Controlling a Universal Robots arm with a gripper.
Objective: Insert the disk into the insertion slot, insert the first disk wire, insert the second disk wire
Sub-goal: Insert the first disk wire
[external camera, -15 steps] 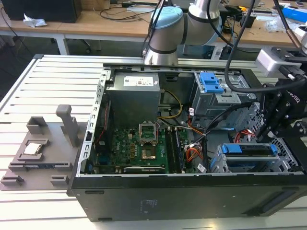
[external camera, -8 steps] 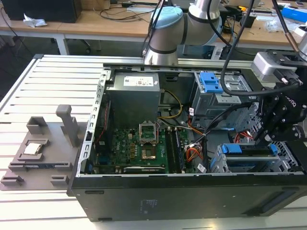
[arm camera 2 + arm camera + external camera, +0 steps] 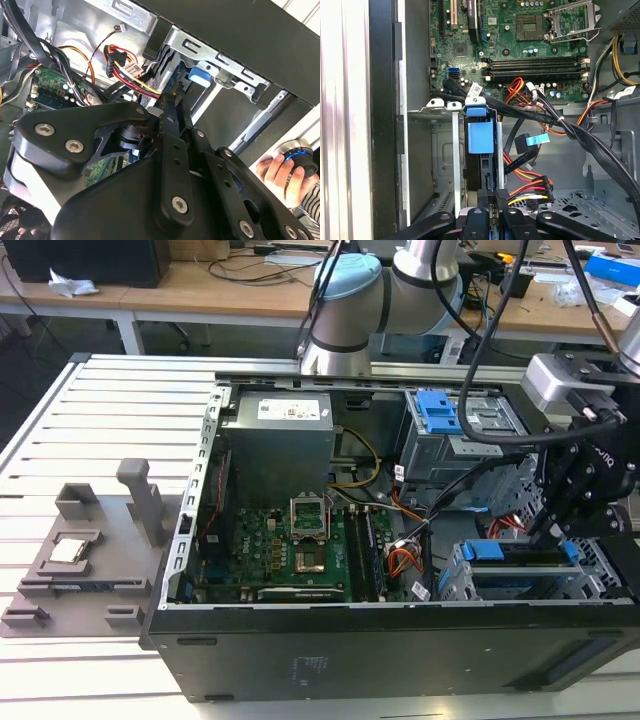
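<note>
From here I see the disk [image 3: 520, 568] seated in the insertion slot [image 3: 455, 585] at a corner of the computer case [image 3: 300, 660], my gripper [image 3: 495, 192] just over it, fingers [image 3: 170, 145] pinched together at its edge

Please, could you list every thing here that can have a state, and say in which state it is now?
computer case: lying on its side, side panel off.
disk: standing in the insertion slot, blue caddy end showing.
insertion slot: occupied by the disk.
power connector: unplugged, hanging free.
CPU socket: empty, retention plate swung open.
gripper: at the disk's end, by the slot.
</note>
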